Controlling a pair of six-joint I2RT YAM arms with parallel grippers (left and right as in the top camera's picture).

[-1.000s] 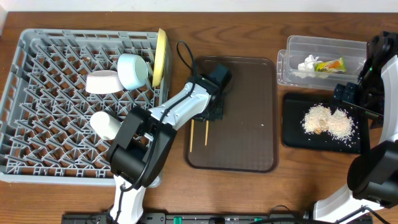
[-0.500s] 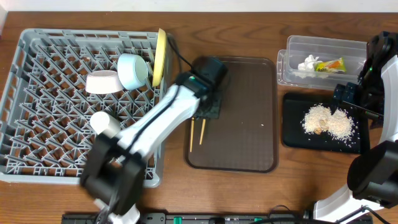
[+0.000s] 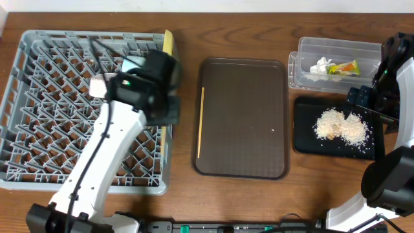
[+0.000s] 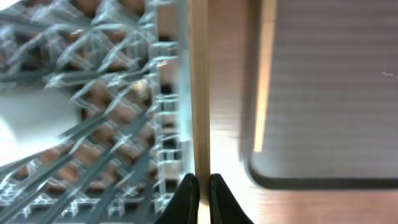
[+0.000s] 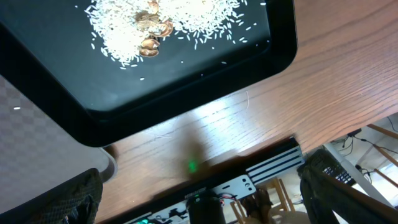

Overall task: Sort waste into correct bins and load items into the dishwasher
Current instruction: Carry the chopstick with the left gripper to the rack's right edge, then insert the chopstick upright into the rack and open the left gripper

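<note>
Left gripper (image 4: pixel 200 186) clamped shut, large grey plastic lattice dish rack (image 4: pixel 106 106) to its left, dark brown rectangular serving tray (image 4: pixel 323 93) to its right, thin wooden chopstick (image 4: pixel 199 87) pinched between its fingertips, pointing straight ahead beside the rack's wall, second chopstick (image 4: pixel 263 81) lying along the tray's nearer edge

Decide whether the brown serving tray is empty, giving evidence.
Not empty: one wooden chopstick lies inside the brown serving tray, along its edge nearest the dish rack.
</note>
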